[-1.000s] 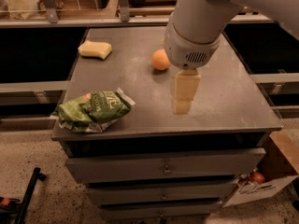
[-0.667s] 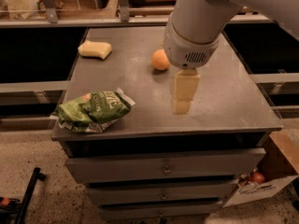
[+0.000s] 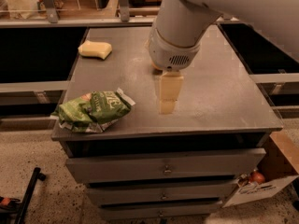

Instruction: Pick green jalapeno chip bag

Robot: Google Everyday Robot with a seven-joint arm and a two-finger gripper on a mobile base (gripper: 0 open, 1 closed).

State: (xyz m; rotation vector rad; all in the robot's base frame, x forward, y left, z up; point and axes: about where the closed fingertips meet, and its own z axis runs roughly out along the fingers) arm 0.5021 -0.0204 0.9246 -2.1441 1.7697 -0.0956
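Where the drawer fronts (image 3: 163, 164) end under the front edge of the table (image 3: 224, 87), the green jalapeno chip bag (image 3: 91, 111) is seen lying flat at the table's front left corner. It is a crumpled, shiny green foil bag with white lettering on its upper face and pale, silvery seams at both ends. Its long axis is laid roughly along the table's front edge, with the right end turned slightly farther from that edge than the left end, which reaches the table's left side. The lettering is creased and only partly readable. A cardboard box (image 3: 275, 171) is set on the floor by the table's front right corner and is cut off by the picture's edge. Farther in, near the table's middle and well apart from the bag, the gripper (image 3: 168, 93) is held pointing down over bare tabletop; whether it is open or closed cannot be told from this angle. Above it, the white arm (image 3: 187, 27) is cut off at the top and right. A sliver of something orange (image 3: 154, 67) is almost wholly hidden behind the arm. At the table's far left, a pale yellow block (image 3: 96, 49) is seen.
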